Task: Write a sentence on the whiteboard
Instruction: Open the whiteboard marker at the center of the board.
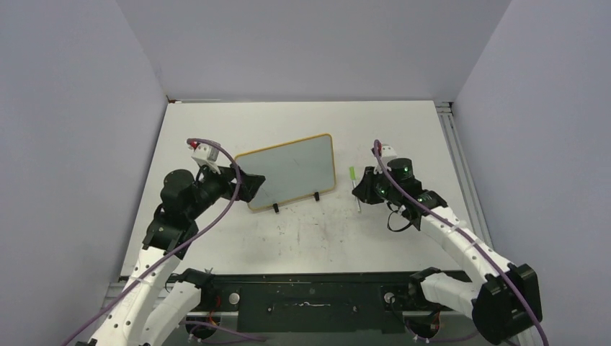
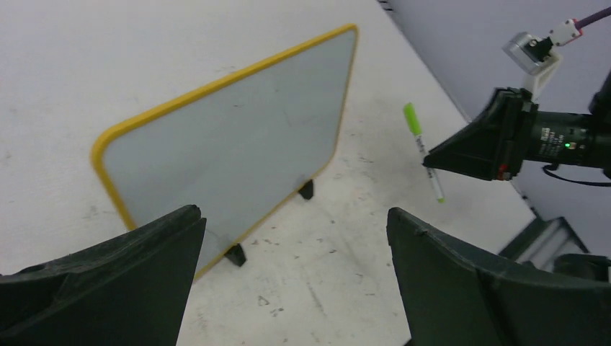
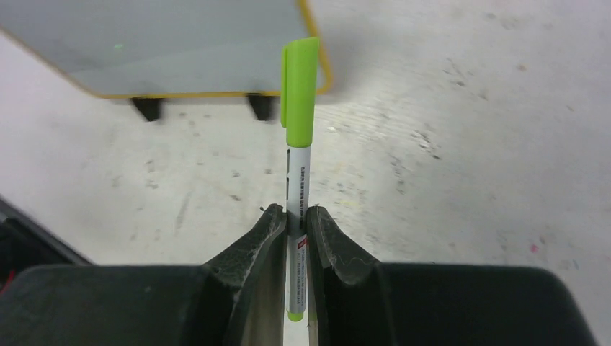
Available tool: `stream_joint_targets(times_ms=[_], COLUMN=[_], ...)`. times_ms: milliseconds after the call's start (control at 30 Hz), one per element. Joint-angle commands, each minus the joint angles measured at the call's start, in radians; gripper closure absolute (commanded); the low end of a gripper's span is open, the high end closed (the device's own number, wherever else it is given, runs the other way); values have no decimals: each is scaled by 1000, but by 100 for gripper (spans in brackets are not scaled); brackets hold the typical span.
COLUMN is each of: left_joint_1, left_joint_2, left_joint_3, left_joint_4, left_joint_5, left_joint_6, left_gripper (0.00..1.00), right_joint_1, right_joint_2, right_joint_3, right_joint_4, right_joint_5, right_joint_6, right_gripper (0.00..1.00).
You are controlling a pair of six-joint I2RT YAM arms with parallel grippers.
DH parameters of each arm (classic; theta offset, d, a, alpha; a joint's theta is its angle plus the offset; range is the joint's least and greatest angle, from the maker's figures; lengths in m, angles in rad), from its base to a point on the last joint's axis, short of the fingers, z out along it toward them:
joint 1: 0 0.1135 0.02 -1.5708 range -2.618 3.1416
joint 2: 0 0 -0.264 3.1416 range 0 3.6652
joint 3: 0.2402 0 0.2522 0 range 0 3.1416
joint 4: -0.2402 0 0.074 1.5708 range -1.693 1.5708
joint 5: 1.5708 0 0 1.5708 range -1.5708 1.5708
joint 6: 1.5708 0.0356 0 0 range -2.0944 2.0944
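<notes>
Whiteboard (image 1: 292, 171) stands blank; right gripper (image 3: 295, 213) clamps the capped green marker (image 3: 299, 86); left gripper (image 2: 294, 216) gapes wide; uncapping judged next.

The scuffed white table (image 1: 310, 234) carries the yellow-framed whiteboard (image 1: 292, 171), propped up on two small black feet (image 1: 316, 196).

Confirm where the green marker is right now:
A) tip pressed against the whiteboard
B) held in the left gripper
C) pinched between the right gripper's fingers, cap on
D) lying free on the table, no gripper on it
C: the right wrist view shows the right gripper shut on the barrel of the marker, its green cap on, and the left wrist view shows it apart from the whiteboard.
</notes>
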Motion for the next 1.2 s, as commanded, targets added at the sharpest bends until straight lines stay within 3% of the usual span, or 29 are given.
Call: stream_joint_targets(times_ms=[0, 200, 567, 633, 700, 733, 900, 1167], left_joint_1=[-85, -235, -284, -284, -284, -284, -284, -284], left_joint_2=[1, 94, 154, 146, 144, 144, 151, 144], left_joint_3=[-32, -67, -55, -43, -35, -31, -22, -61], left_joint_4=[310, 528, 478, 427, 394, 378, 323, 388], left_joint_5=[105, 80, 84, 73, 63, 61, 39, 25], left_joint_6=[-302, -560, -592, -575, -563, -559, -546, -615], left_gripper=[2, 1, 3, 14, 36, 42, 56, 100], right_joint_1=[65, 212, 393, 403, 409, 411, 412, 413], right_joint_2=[-104, -20, 141, 147, 155, 156, 158, 158], right_joint_3=[20, 141, 328, 341, 352, 355, 366, 367], right_joint_4=[131, 194, 155, 148, 138, 133, 126, 113], right_joint_5=[-206, -337, -445, -447, -442, -441, -433, -398], right_joint_6=[0, 5, -79, -91, -99, -104, -111, -120], right_gripper=[95, 95, 95, 95, 95, 95, 95, 95])
